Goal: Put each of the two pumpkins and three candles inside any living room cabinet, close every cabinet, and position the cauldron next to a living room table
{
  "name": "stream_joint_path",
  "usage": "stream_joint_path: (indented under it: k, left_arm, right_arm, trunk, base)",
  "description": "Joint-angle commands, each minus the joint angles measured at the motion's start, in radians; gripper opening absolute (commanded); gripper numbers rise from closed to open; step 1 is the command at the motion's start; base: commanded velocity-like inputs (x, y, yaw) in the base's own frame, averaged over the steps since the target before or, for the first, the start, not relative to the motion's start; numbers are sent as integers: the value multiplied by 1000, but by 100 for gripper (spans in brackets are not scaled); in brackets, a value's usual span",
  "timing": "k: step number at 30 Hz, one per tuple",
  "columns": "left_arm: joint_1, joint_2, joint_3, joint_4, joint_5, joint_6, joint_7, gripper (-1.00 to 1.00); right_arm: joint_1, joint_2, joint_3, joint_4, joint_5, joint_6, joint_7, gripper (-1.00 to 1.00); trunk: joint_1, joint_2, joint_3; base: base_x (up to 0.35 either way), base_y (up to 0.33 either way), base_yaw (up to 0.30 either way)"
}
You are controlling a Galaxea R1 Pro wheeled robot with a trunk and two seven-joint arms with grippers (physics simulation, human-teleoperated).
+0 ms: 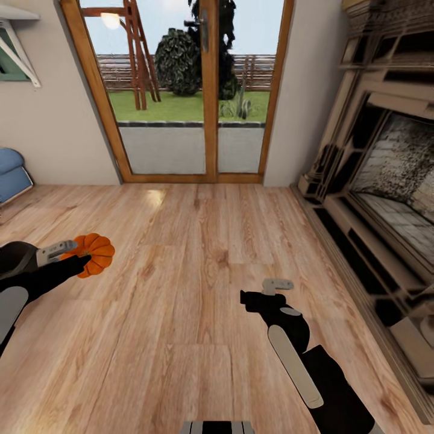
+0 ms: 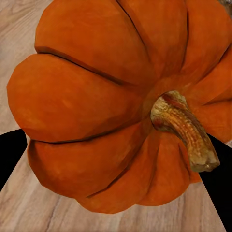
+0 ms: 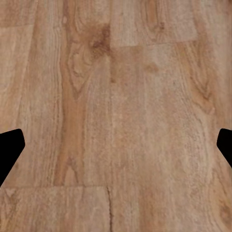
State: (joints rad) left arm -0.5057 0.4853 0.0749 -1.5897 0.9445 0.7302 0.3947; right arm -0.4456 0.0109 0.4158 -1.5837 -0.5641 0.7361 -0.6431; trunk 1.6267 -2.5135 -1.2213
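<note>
Head view: left gripper (image 1: 77, 258) pinches an orange pumpkin (image 1: 93, 254), carried above the wood floor (image 1: 193, 271) at the robot's left. Right gripper (image 1: 268, 290) hangs over bare planks, fingers spread apart. Fireplace (image 1: 386, 181) stands to the right, glazed door (image 1: 181, 90) ahead.

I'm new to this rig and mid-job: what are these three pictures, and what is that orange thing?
The big picture looks down from the robot's head over its two black arms and a wooden floor, with a glass door ahead and a brick fireplace on the right. The other two come from cameras at each wrist, looking along the pincer fingers. The left pincer is shut on a ribbed orange pumpkin; its wrist camera shows the pumpkin close up, stem included. The right pincer holds nothing, fingers spread over bare floor.
</note>
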Motion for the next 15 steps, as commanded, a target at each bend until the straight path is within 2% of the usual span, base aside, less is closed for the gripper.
stream_joint_path:
  k: [1, 5, 9, 15]
  left_arm:
    - [0, 0, 0, -1, 10, 5, 10, -100]
    - [0, 1, -5, -1, 10, 38, 9, -100]
    - [-1, 0, 1, 0, 10, 112, 9, -100]
    - [-1, 0, 5, 0, 12, 178, 10, -100]
  right_arm:
    - [-1, 0, 1, -1, -10, 2, -10, 100]
    - [-1, 0, 0, -1, -10, 2, -7, 100]
    - [-1, 0, 0, -1, -10, 2, -6, 100]
    - [-1, 0, -3, -1, -10, 2, -6, 100]
  trunk:
    - [-1, 0, 3]
    - [-2, 1, 19]
    - [-4, 2, 34]
    - [-7, 3, 57]
  base:
    - [0, 0, 0]
    - [0, 0, 0]
    - [0, 0, 0]
    - [0, 0, 0]
